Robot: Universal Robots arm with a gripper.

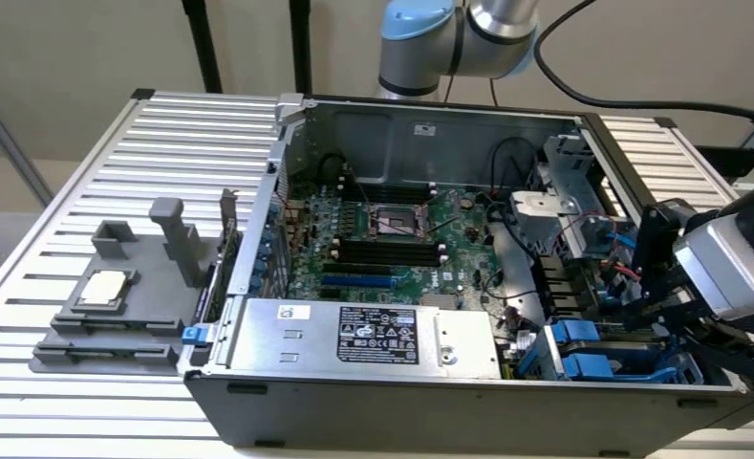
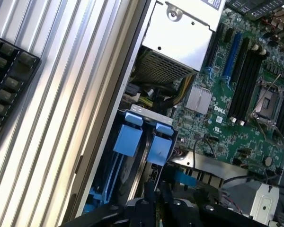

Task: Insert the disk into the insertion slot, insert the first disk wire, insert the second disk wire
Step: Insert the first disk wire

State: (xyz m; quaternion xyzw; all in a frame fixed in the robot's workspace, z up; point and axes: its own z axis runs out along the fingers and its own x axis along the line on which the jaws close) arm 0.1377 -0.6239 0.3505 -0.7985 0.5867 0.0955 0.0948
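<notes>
Ribbed table bears the case, power supply beside the insertion slot.

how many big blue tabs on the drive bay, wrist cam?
2. Side by side on the drive bay: one blue tab farther from the motherboard, the other nearer it. More may hide behind the tool.

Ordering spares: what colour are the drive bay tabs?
Bright blue; the tabs show best in the wrist view.
</notes>
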